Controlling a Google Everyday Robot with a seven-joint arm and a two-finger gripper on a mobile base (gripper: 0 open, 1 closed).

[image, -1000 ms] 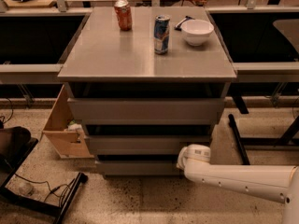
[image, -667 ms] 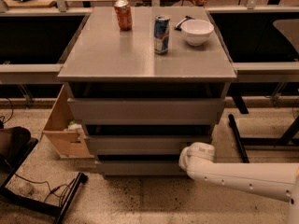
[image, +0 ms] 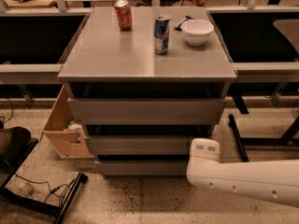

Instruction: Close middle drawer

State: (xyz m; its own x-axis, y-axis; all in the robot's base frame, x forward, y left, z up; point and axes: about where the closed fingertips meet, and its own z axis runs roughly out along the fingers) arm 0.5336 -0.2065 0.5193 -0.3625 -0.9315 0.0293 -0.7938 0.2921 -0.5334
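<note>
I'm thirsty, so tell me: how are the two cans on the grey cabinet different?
The orange can is reddish-orange; the blue can is blue and silver. The orange can looks shorter, farther back left; the blue can looks taller, near the white bowl. Both stand upright on the cabinet top. The gripper is low, by the middle drawer's right end.

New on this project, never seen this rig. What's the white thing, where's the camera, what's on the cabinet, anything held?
The white arm entering from the lower right is the robot's right arm. Its gripper is at the arm's tip, against the right end of the middle drawer. Whether it holds anything cannot be seen. One camera looks down at the cabinet's front; its mount is unknown. On the cabinet top stand an orange can, a blue can and a white bowl. A cardboard box sits on the floor at the left.
</note>
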